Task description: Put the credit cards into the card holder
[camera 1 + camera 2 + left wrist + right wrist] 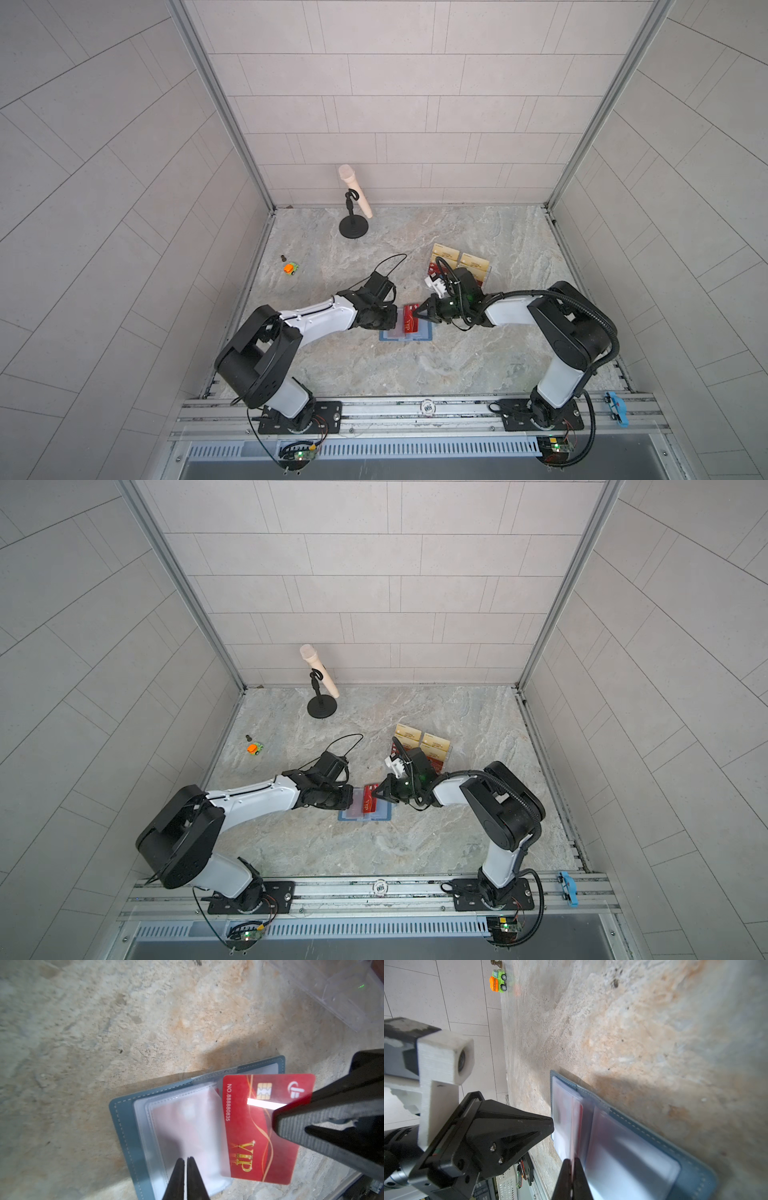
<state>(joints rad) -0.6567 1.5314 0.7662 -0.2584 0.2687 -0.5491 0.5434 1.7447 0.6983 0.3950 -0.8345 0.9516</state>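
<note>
Glossy plastic card [249, 1126] — matt leatherette holder [124, 1118]

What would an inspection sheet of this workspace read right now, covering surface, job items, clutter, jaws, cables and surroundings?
Surface: marbled tabletop, no spills seen.
Job's things: card holder lies open, clear sleeves up; one red VIP card held over it.
Clutter: microphone on stand, toy truck, acrylic stand with pale gold cards; poker chip and blue toy car on the front rail.
Grippers: right gripper jaws shut on the red VIP card; left gripper jaws shut, tips at the sleeves.
Cables: thin black loop above the left wrist; corrugated hose along the right arm.
Surroundings: tiled walls.
</note>
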